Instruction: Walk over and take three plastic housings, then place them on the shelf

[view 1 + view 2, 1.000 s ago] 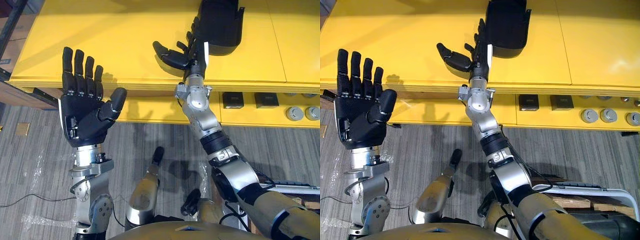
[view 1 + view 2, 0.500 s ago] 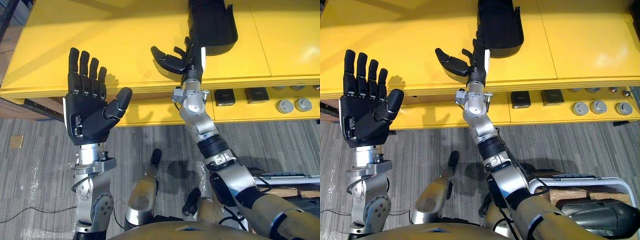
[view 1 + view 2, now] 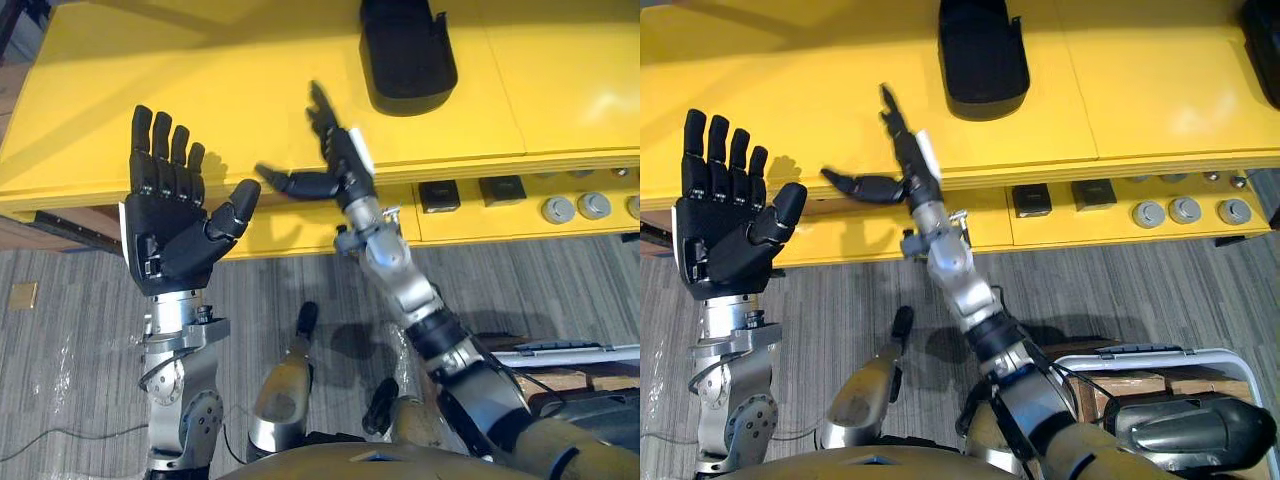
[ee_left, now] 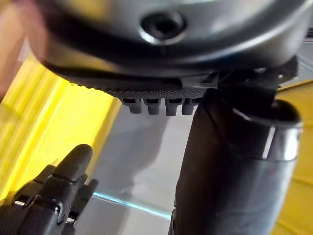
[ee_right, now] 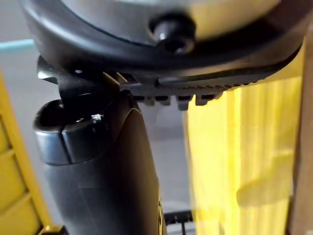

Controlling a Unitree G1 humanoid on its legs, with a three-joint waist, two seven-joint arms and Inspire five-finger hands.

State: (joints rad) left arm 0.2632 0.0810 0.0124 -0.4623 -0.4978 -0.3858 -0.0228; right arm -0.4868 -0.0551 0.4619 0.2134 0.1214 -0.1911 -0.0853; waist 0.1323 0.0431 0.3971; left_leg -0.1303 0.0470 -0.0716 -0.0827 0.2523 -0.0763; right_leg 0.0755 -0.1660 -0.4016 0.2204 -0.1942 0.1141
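yellow shelf top (image 3: 200,90) spans the far side above grey striped flooring (image 3: 80,330); one black plastic housing (image 3: 405,60) lies flat on it, back from the edge, with no hand touching it, so this piece reads as placed. left hand (image 3: 165,235) is held up, palm toward the head camera, fingers straight and empty, likely parked clear of the work; right hand (image 3: 340,170) hangs at the shelf's front edge, short of the housing, fingers straight, thumb splayed, holding nothing. small black square blocks (image 3: 437,195) and grey round parts (image 3: 558,208) sit on the lower ledge.
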